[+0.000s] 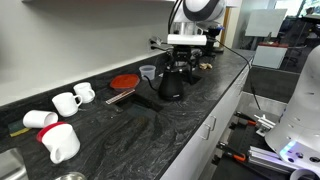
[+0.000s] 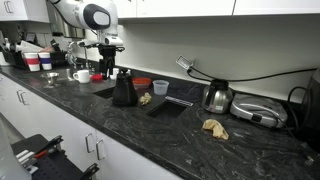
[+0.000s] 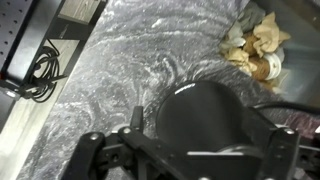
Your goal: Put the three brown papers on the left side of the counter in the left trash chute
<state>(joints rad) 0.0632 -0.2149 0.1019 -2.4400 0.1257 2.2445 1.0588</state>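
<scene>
Tool (image 3: 185, 150) jaws apart, empty, hovering over black kettle (image 3: 200, 110) on desk (image 3: 110, 70). Brown papers (image 3: 255, 45) lie just beside it (bunched, ragged). Shift twd them, clear kettle, drop straight, pinch one scrap low at desk lvl.

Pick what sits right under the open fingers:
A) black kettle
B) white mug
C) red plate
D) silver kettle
A: in the wrist view the black kettle fills the space below the gripper, with the fingers spread to either side of it. The red plate lies off to one side.
</scene>
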